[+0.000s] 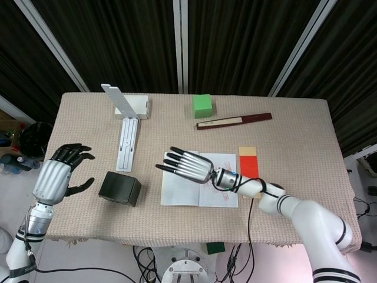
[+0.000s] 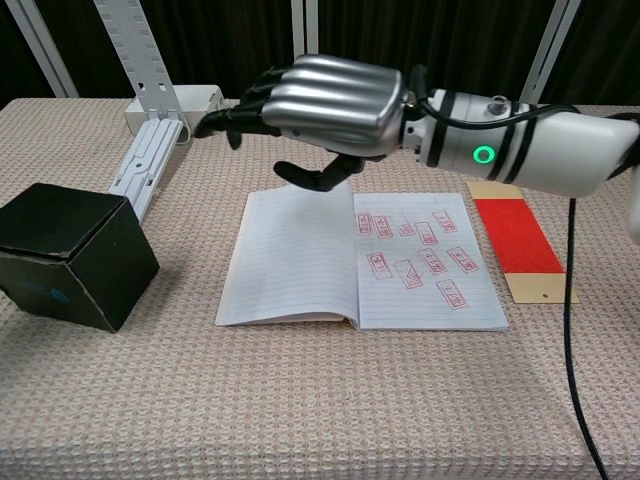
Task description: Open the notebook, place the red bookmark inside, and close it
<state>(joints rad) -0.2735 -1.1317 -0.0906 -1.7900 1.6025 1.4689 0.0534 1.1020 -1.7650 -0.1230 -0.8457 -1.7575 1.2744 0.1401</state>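
I see the notebook [image 2: 360, 264] lying open and flat at the middle of the table [image 2: 300, 400], with the red bookmark [image 2: 517, 234] on its tan card just beside it at 3 o'clock. My right hand [image 2: 325, 98] hangs above the left page, fingers spread, holding nothing. My left hand [image 1: 58, 174] waits just inside the table's 9 o'clock edge, released too, near the black box [image 2: 68, 254].

Clothed table [image 1: 306, 124] under notebook [image 1: 199, 187], bookmark [image 1: 248, 163]
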